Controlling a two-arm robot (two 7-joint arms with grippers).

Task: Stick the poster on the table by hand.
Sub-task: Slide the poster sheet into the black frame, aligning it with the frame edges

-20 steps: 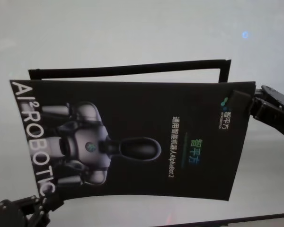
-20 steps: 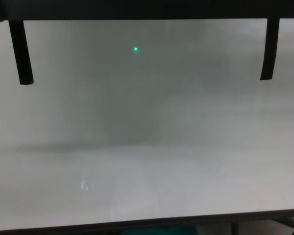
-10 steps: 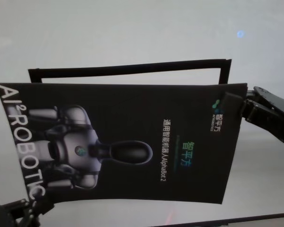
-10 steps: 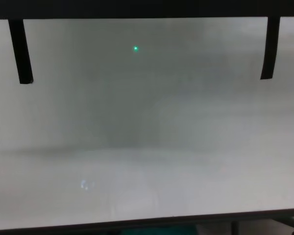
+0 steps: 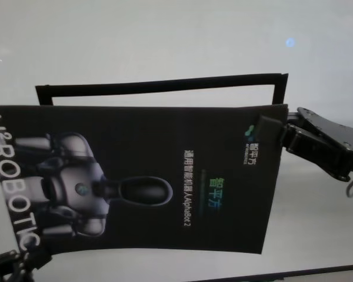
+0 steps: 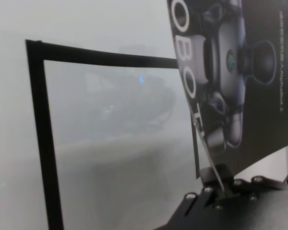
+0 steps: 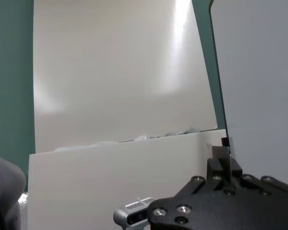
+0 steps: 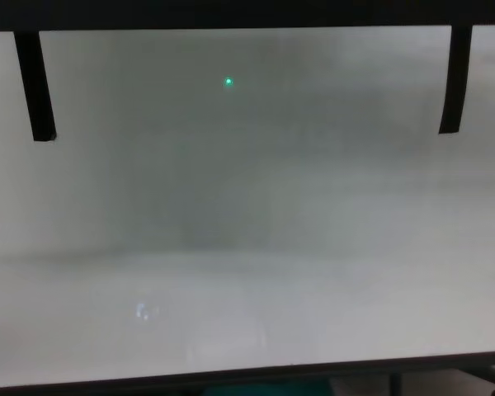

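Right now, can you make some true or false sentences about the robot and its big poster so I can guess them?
1. Both grippers hold the poster. True: the left gripper pinches a near corner and the right gripper pinches a far corner.
2. The poster lies flat on the table. False: it is held up above it.
3. A robot is printed on the poster. True.
4. The black tape outline on the table is fully covered by the poster. False: its far strip and corners show beyond the poster.
5. The poster is white. False: it is black with white lettering.
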